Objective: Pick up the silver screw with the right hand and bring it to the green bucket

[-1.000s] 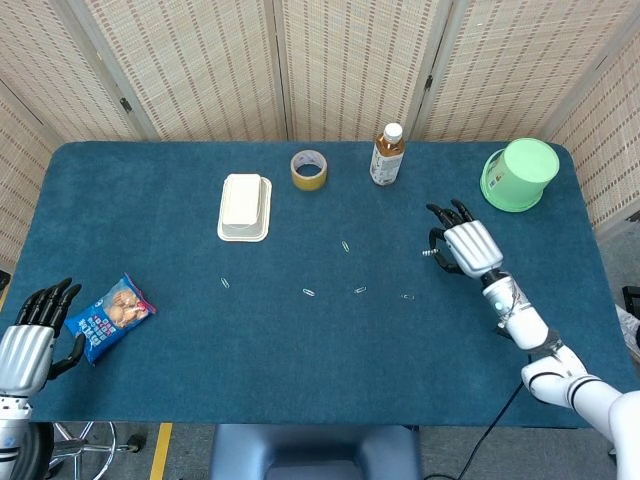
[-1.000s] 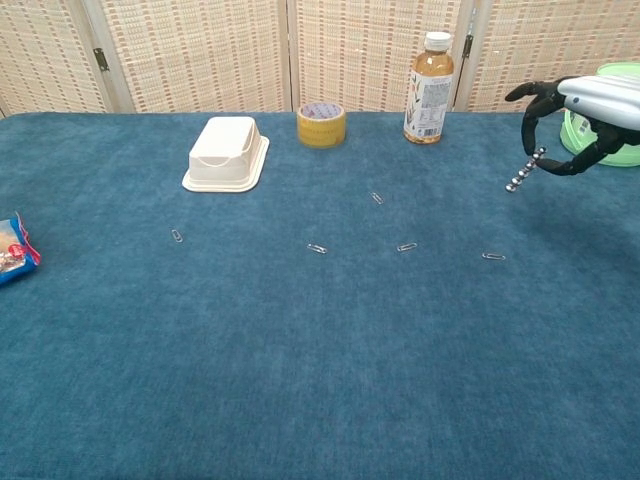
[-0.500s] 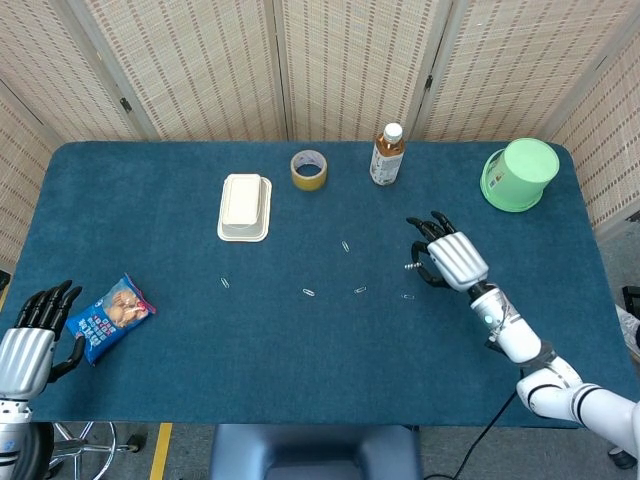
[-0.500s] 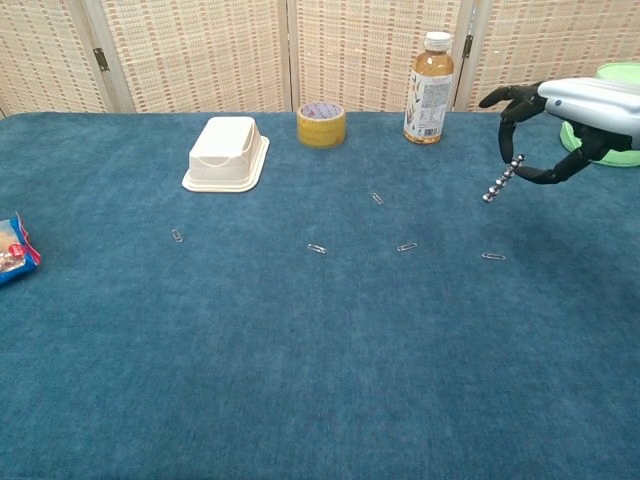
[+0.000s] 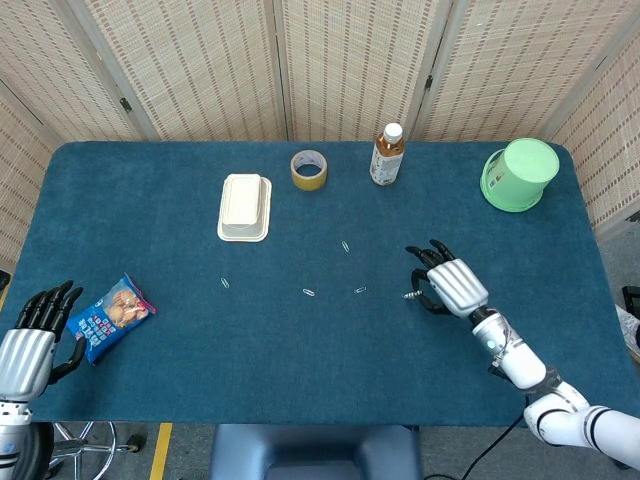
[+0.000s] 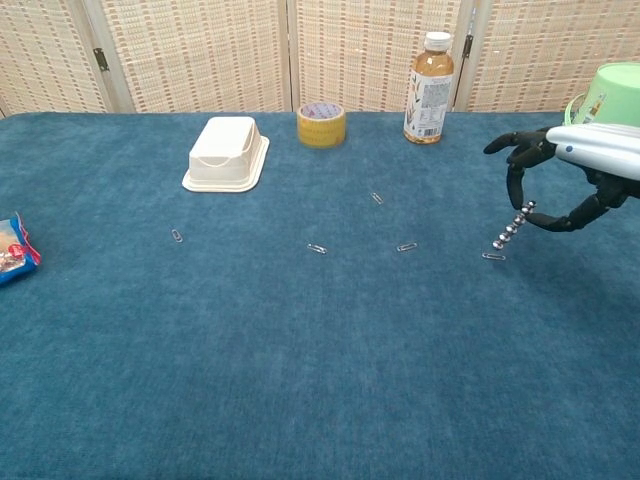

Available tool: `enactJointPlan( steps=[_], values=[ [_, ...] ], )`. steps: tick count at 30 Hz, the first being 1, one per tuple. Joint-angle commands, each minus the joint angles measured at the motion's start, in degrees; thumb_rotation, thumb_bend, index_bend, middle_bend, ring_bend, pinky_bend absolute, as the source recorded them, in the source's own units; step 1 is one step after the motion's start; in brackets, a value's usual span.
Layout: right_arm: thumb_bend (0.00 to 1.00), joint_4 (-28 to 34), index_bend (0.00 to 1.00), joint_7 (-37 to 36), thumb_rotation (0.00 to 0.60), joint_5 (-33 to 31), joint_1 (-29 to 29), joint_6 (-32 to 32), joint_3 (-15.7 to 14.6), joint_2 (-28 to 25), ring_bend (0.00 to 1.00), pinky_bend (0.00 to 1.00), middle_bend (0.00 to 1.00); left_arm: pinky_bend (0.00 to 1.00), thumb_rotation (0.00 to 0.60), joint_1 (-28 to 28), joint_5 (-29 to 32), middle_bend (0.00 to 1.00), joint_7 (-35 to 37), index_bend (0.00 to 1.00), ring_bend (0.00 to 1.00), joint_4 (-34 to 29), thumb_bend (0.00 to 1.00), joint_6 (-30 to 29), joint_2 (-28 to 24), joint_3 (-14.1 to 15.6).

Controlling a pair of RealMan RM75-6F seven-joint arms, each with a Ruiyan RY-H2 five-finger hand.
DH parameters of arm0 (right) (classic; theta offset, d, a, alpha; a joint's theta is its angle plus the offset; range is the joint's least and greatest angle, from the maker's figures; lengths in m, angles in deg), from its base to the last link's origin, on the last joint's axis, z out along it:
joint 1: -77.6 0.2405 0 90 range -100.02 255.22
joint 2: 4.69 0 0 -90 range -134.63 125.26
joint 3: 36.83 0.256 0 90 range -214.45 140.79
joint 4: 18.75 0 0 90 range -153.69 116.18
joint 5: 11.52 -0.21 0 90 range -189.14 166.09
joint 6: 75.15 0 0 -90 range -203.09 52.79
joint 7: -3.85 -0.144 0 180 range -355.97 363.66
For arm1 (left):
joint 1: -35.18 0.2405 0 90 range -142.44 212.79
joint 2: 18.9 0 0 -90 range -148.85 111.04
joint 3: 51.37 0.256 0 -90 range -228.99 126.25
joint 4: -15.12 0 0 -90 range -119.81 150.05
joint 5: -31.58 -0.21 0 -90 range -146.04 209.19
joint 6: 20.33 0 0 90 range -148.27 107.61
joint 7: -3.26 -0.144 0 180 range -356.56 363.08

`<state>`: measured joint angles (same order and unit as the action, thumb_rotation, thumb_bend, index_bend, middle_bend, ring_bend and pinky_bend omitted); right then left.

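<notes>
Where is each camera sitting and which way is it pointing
Head view: high above the near edge, looking down on the blue table; shows both arms, left robot hand and right robot hand.
Chest view: low, looking across the table toward the screens; only the right robot hand shows.
Shared: silver screw, green bucket, bottle, tape roll.

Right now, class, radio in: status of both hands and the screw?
Right hand pinches silver screw, low over table. Left hand open, idle beside snack bag. Green bucket far corner, on its side; path unobstructed.
</notes>
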<state>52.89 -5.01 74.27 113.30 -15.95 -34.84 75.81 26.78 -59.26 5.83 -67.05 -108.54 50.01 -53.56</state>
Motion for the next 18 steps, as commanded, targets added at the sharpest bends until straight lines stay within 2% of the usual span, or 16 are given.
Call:
enactJointPlan(
  steps=[1, 18],
  values=[
    [0.42, -0.52, 0.61, -0.42, 0.6, -0.1, 0.07, -0.33, 0.15, 0.55, 0.16, 0.0, 0.12, 0.13, 0.6, 0.03, 0.02, 0.07, 0.22, 0.07, 0.1, 0.01, 0.52, -0.02, -0.09, -0.01],
    [0.42, -4.84, 0.62, -2.13, 0.6, -0.09, 0.93, -2.32, 0.55, 3.27, 0.16, 0.0, 0.12, 0.13, 0.6, -0.07, 0.34, 0.07, 0.48, 0.07, 0.1, 0.38, 0.52, 0.49, -0.04, -0.07]
  ],
)
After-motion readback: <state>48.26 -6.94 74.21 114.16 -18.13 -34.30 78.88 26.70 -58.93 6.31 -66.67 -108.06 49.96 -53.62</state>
